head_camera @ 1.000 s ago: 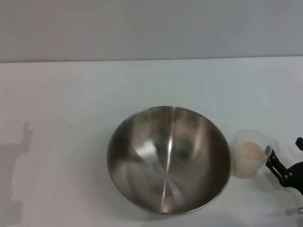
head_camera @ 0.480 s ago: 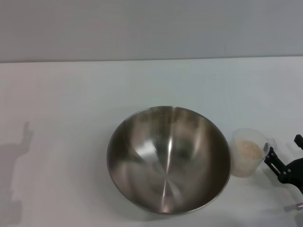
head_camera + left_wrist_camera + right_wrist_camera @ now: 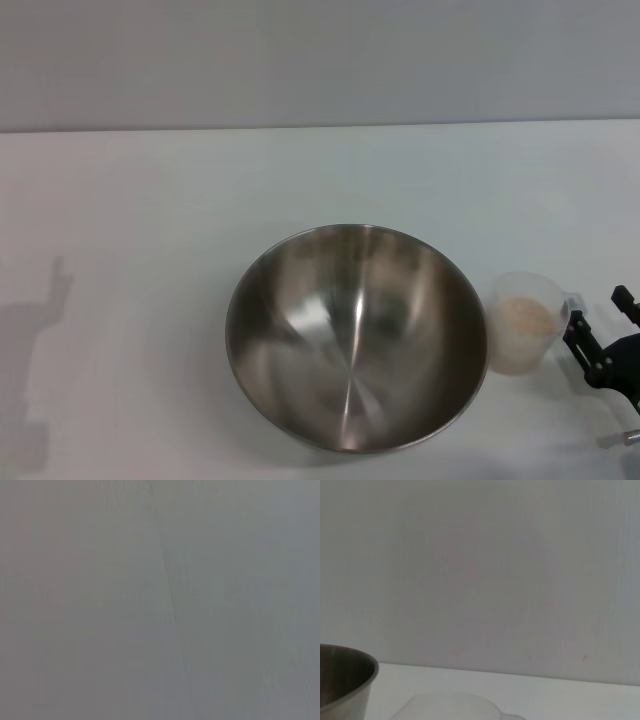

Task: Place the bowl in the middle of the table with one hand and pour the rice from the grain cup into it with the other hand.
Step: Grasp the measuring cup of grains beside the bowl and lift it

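Bowl [image 3: 356, 336] sits upright on the white counter [image 3: 150, 220], near its middle toward the front edge; inside shiny, nothing in it. Grain cup [image 3: 527, 323] stands upright just right of the bowl, close to its rim, rice [image 3: 527, 316] heaped inside. Right pincer [image 3: 598, 335] sits low at the cup's right side, its dark fingers spread, not clasping the cup. Left pincer not in sight. Right wrist view catches the bowl rim [image 3: 345, 680] and cup rim [image 3: 450, 707].
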You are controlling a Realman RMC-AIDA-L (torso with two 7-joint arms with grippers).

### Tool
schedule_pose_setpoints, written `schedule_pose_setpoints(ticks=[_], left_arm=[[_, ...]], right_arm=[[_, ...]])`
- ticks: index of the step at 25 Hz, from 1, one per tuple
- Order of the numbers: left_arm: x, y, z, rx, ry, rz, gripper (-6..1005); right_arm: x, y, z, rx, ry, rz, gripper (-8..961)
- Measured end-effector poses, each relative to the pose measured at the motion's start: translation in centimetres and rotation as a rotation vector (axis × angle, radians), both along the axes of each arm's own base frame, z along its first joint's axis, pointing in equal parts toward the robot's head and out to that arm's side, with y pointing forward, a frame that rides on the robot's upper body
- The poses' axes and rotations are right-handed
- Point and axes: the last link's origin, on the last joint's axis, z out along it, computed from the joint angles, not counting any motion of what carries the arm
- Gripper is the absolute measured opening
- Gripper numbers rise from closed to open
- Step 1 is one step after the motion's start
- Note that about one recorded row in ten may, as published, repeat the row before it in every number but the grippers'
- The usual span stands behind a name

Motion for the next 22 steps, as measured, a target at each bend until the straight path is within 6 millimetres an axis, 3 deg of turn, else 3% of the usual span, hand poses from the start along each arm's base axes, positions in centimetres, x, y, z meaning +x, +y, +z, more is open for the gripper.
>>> schedule_pose_setpoints(ticks=[20,22], left_arm=[[0.10,0.04,-0.55,-0.026,0.007,-0.005,807],[0.11,0.06,-0.59,-0.027,0.007,-0.005,807]], right_arm=[[-0.76,0.58,0.19,0.012,0.000,0.045,5],[-0.97,0.35,0.57,0.036,0.007,0.065,7]])
